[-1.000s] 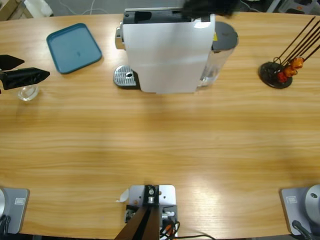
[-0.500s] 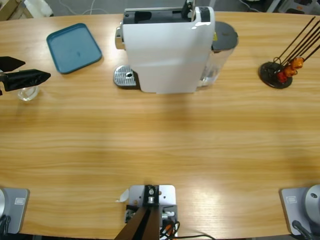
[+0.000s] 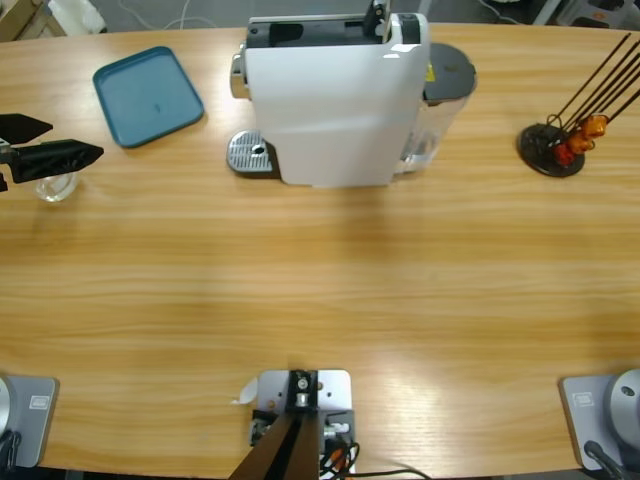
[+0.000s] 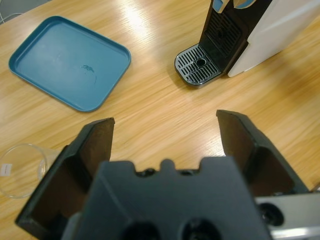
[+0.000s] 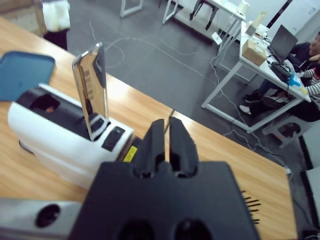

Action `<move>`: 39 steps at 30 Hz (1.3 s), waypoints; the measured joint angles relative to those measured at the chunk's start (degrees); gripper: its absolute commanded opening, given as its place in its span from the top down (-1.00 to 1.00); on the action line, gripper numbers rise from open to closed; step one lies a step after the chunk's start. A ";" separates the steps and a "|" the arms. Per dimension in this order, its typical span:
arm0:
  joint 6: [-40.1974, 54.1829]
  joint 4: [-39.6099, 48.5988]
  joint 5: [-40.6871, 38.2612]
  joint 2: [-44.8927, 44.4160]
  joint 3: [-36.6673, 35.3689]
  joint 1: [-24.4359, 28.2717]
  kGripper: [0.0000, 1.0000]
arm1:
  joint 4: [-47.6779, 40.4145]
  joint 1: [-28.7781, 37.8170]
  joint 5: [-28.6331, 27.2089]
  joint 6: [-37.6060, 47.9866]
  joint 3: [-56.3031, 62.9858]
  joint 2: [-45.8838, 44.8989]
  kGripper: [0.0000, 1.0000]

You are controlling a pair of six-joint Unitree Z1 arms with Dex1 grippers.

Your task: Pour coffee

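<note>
No writing is readable. The left end effector (image 4: 165, 135) gapes wide beside the glass (image 4: 20, 169); the right end effector (image 5: 164, 142) is pressed together, empty, above the coffee machine (image 5: 65, 132).

Office or lab room with work desks.
Grey floor (image 5: 165, 65) with loose cables, white desks (image 5: 250, 50) holding a laptop (image 5: 283, 42) and boxes, a person (image 5: 307, 55) sitting at one.

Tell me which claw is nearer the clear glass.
Left. The left claw hangs open right beside the glass; the right claw is shut, up above the coffee machine.
</note>
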 measured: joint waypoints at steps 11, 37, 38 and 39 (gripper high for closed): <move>-0.04 -0.01 0.00 0.02 0.04 -0.08 -0.76 | -12.90 0.01 -8.67 -4.37 -3.26 15.62 1.00; -0.04 -0.45 -0.35 0.73 0.05 -0.18 -0.76 | -12.98 6.45 -11.48 -10.04 -13.90 27.41 1.00; -0.04 -0.45 -0.37 0.73 0.05 -0.18 -0.76 | -12.98 6.83 -11.52 -10.02 -14.65 28.12 1.00; -0.04 -0.45 -0.38 0.73 0.06 -0.18 -0.76 | -12.98 7.08 -11.57 -9.90 -15.23 28.80 1.00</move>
